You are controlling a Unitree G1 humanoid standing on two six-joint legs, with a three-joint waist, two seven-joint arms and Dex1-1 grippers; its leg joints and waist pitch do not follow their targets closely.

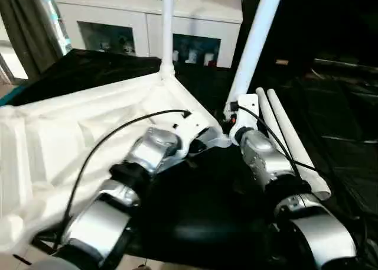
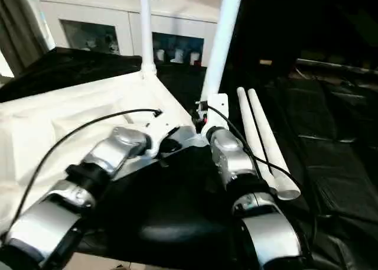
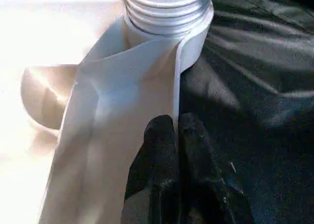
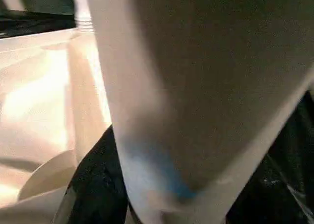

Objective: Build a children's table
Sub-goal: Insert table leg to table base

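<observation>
Tabletop (image 1: 71, 146): light, stiff plastic; left gripper (image 3: 177, 131) pinched shut on rim. Leg (image 1: 255, 45): slick tube, clasped by right gripper (image 1: 236, 117), half-open.

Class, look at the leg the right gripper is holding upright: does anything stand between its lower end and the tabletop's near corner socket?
Nothing visible does. The leg already rises from the tabletop corner, clasped by the right gripper; the joint itself is hidden.

White glass-door cabinet (image 1: 147, 22) behind black-covered surface (image 1: 331, 110).
</observation>
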